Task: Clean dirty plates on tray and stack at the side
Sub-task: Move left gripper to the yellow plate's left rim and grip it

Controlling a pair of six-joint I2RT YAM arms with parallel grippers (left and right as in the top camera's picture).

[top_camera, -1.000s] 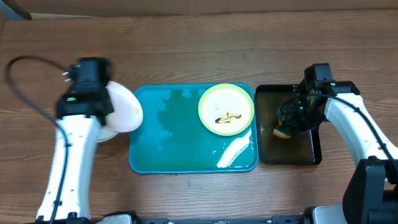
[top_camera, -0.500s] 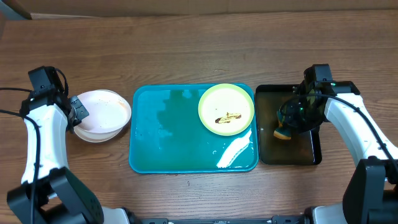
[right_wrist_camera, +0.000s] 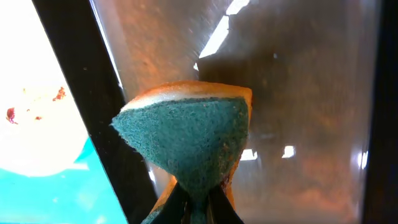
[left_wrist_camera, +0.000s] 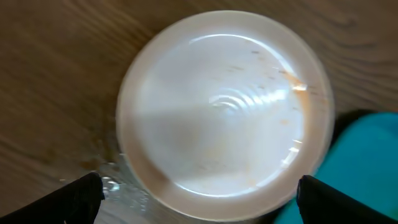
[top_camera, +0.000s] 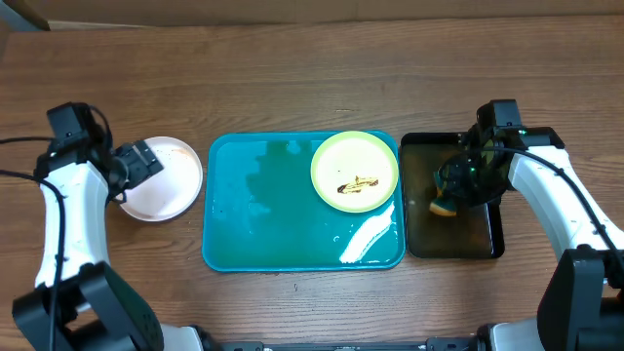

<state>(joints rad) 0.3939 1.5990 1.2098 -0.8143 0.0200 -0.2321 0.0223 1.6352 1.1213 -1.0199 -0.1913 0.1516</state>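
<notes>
- The teal tray (top_camera: 283, 224) lies mid-table on the wooden table (top_camera: 292, 78); all places below are told from it.
- A yellow-green plate (top_camera: 355, 171) sits inside the tray at its far right corner, a brown smear at its centre.
- A white streak (top_camera: 366, 237) lies on the tray floor near its near right corner.
- A white plate (top_camera: 161, 180) rests on the table just left of the tray, apart from it. A second rim shows under it in the left wrist view (left_wrist_camera: 224, 106), and its face carries faint brownish specks.
- The left gripper (top_camera: 144, 158) hangs over that plate's left edge, left of the tray, fingers (left_wrist_camera: 81, 196) spread wide and holding nothing.
- A black tray (top_camera: 487, 239) stands just right of the teal tray.
- The right gripper (top_camera: 450, 190) is over the black tray, pinched tight on a sponge (right_wrist_camera: 186, 140), green pad facing the camera.
</notes>
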